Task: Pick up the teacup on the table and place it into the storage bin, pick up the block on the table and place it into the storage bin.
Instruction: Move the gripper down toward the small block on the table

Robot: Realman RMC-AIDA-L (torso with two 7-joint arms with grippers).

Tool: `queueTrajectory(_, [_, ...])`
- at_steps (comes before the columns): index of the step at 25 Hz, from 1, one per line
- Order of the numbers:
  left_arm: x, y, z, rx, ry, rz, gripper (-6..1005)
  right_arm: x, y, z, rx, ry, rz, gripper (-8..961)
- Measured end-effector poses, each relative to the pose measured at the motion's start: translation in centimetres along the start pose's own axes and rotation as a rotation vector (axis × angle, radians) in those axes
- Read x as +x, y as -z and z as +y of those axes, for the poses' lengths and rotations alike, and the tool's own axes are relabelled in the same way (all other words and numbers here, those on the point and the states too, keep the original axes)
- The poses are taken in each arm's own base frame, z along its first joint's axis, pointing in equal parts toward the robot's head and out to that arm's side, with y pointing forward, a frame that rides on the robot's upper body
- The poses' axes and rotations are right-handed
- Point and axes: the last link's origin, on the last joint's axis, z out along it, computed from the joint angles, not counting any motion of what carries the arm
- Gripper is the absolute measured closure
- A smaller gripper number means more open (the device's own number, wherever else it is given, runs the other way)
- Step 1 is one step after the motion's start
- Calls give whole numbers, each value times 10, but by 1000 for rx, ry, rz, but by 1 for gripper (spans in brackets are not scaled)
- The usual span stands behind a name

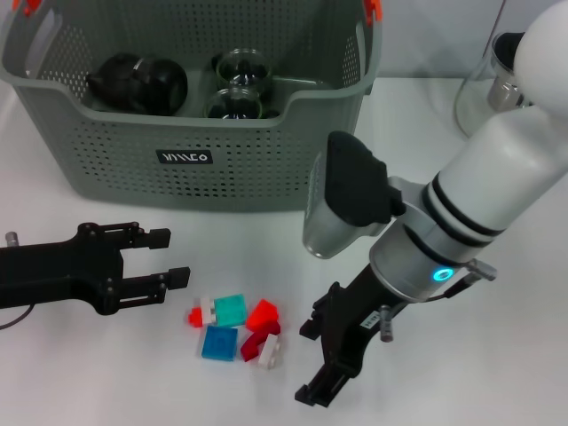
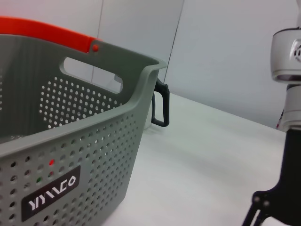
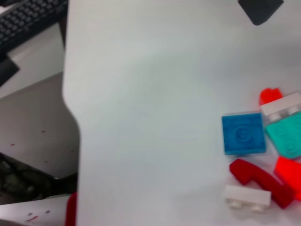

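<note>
Toy blocks (image 1: 235,327) lie clustered at lower centre, in front of the storage bin (image 1: 191,160). Judged light, rigid, slick plastic; grip across flat sides. Right gripper (image 1: 321,355) open beside them, empty; left gripper (image 1: 169,259) open, empty, at left.

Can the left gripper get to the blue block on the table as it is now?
Probably yes. The left gripper is open and points toward the pile. The blue block lies at the pile's near-left corner, with bare table between and nothing over it. The right gripper is on the right side.
</note>
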Motion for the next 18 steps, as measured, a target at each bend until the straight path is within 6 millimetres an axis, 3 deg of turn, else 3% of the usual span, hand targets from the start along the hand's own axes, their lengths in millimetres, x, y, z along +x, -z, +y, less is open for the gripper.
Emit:
queueTrajectory(7, [0,0,0,-1,2,1,335,-5,-16,-3,52,21,-3,10])
queueTrajectory(18, [-1,-1,1,-2,-1,2,335,-6,-23,-4,62,22,-4,12])
